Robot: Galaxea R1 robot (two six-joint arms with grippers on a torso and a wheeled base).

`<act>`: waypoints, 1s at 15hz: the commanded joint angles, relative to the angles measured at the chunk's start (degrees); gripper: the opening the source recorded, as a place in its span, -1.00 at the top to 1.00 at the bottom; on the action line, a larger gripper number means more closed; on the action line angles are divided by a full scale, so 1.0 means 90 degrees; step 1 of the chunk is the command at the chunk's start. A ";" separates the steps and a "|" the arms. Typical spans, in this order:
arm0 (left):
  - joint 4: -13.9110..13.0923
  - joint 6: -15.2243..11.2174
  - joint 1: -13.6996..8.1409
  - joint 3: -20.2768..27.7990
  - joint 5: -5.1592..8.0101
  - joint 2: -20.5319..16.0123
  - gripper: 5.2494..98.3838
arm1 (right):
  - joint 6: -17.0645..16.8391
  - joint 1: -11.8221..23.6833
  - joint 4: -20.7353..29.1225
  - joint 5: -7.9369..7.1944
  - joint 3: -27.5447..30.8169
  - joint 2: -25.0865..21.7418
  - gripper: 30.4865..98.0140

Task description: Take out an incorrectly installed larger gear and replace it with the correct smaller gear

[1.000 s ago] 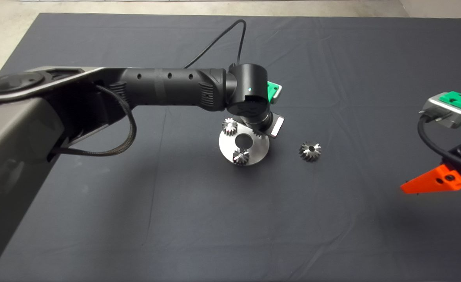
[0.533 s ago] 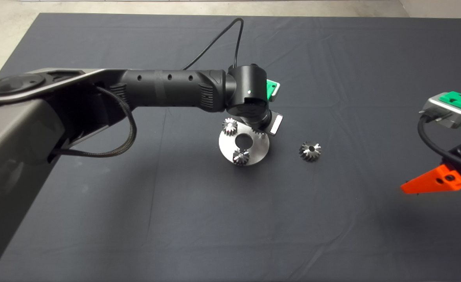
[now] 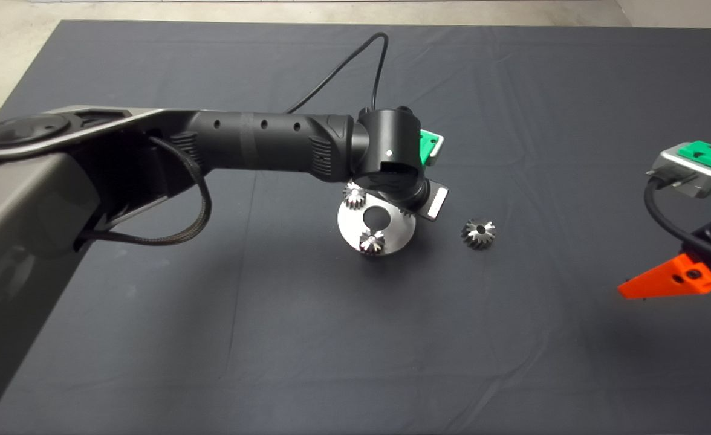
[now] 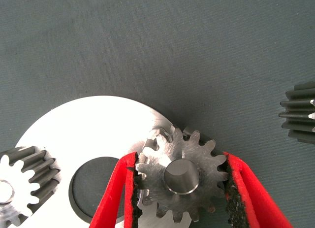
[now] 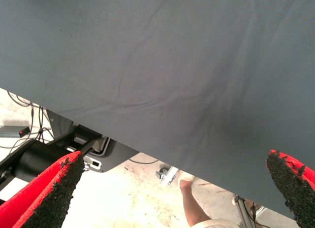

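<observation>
The smaller gear (image 4: 181,178), shiny steel with straight teeth, sits over a pin at the edge of the round steel plate (image 4: 98,129). My left gripper (image 4: 179,188) is shut on it, a black pad against its teeth on each side. In the head view the left wrist covers that spot at the plate's far right rim (image 3: 395,232). The larger gear (image 3: 478,233), dark with flaring teeth, lies on the mat to the right of the plate, and its edge shows in the left wrist view (image 4: 300,112). My right gripper (image 5: 174,159) hangs open at the mat's right edge, and one red finger (image 3: 664,283) shows from above.
Two more small gears stand on the plate, one at the far left (image 3: 353,194) and one at the near side (image 3: 372,241). The plate has a round centre hole (image 3: 375,215). Past the mat's edge, the right wrist view shows floor, cables and a person's leg (image 5: 194,203).
The left wrist has shifted a little to the right and turned over the plate's right rim. The larger gear, the two other gears and the right arm have not moved.
</observation>
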 commanded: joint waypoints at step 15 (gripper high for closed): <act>0.0572 -0.0044 -0.0099 0.0169 0.0089 0.0012 0.42 | 0.0006 0.0124 0.0183 0.0032 0.0011 -0.0013 -0.99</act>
